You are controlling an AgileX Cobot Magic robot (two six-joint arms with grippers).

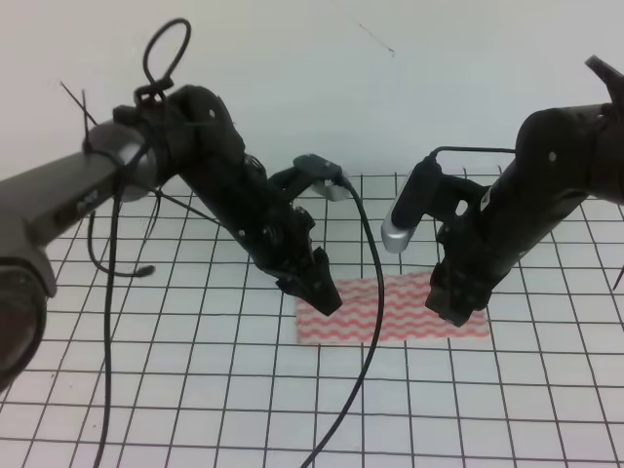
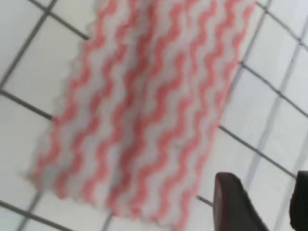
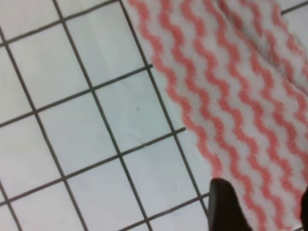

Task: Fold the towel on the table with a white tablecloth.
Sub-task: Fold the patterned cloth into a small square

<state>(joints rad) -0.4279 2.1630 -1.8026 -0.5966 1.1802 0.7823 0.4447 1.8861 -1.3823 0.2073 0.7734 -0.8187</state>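
While both claws are seen just above the cloth, neither is seen to hold anything. The left gripper (image 1: 327,295) is poised over the towel's (image 1: 390,310) 9 o'clock end, its fingers (image 2: 238,202) parted with bare grid showing between them. The right gripper (image 1: 456,310) is poised over the 3 o'clock end, fingers (image 3: 224,204) likewise spread. The towel is laid flat, a narrow rectangle, near the middle of the table with a white tablecloth (image 1: 195,390).

A plain white wall (image 1: 322,78) stands at the back. It has one small dark mark (image 1: 375,39). The light is soft and even.
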